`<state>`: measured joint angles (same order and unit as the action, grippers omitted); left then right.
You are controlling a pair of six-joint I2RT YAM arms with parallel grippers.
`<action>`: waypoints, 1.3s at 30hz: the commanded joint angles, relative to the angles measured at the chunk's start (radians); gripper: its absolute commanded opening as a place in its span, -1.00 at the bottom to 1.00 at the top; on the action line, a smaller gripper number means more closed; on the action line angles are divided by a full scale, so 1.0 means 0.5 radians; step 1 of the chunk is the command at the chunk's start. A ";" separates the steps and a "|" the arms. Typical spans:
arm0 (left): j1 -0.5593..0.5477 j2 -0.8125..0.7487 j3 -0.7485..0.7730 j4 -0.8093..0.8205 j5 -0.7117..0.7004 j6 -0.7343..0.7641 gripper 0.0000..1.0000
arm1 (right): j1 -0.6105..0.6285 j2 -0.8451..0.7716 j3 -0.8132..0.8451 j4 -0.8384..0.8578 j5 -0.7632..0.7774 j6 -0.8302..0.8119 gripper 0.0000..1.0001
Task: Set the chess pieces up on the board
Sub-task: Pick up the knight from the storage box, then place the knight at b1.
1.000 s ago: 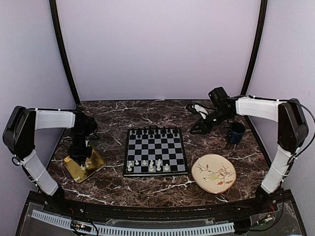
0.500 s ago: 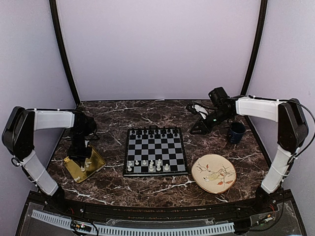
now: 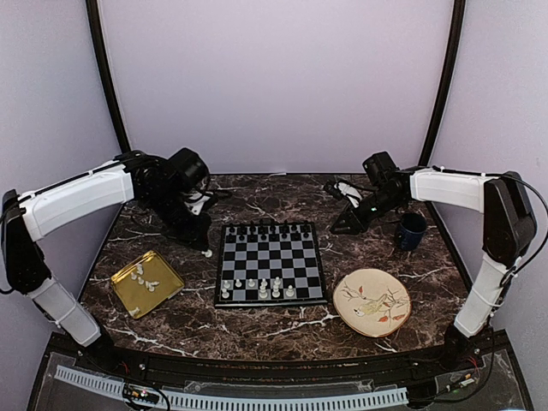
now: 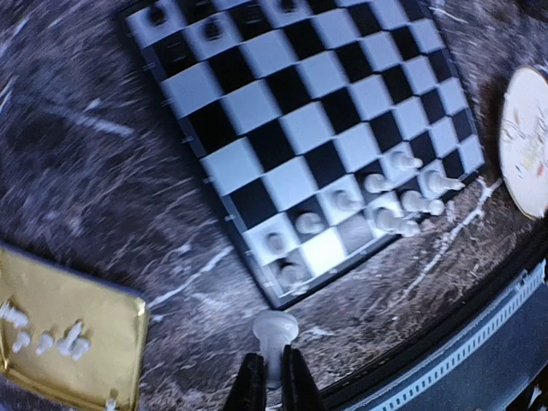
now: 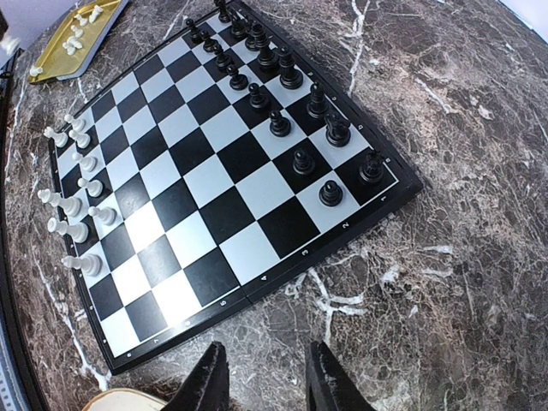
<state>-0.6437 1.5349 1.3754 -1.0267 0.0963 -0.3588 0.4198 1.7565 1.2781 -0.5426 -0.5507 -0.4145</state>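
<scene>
The chequered board [image 3: 271,262] lies mid-table, with black chessmen on its far rows and several white chess pieces [image 3: 257,288] on its near rows. My left gripper [image 3: 205,251] hovers just left of the board's far-left side, shut on a white chess piece [image 4: 275,338] held by its stem, base toward the table. The board [image 4: 308,137] shows in the left wrist view. More white pieces [image 3: 143,277] lie in the gold tray [image 3: 146,283]. My right gripper [image 3: 336,229] is open and empty, just off the board's far-right corner; the board [image 5: 214,163] shows in its view.
A decorated round plate [image 3: 372,302] sits right of the board's near corner. A dark blue mug [image 3: 412,230] stands at the right, beside the right arm. The gold tray [image 4: 60,334] shows at lower left in the left wrist view.
My left arm has lifted off the gold tray and swung up and right to the board's left side, carrying a white piece. The right arm has not moved.
</scene>
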 commanded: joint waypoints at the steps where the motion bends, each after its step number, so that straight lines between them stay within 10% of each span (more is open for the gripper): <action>1: -0.254 0.234 0.193 0.107 0.050 0.228 -1.00 | 0.001 -0.004 0.039 -0.013 -0.013 -0.029 -0.36; 18: -0.583 0.866 0.546 -0.180 -0.230 0.497 -1.00 | 0.001 -0.036 0.027 -0.010 0.037 -0.046 -0.36; 39: -0.627 0.933 0.462 -0.243 -0.246 0.492 -1.00 | 0.003 -0.023 0.027 -0.016 0.030 -0.060 -0.36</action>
<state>-0.9524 2.0014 1.6207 -1.1282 -0.0193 -0.1154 0.4198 1.7565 1.2781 -0.5472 -0.5339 -0.4362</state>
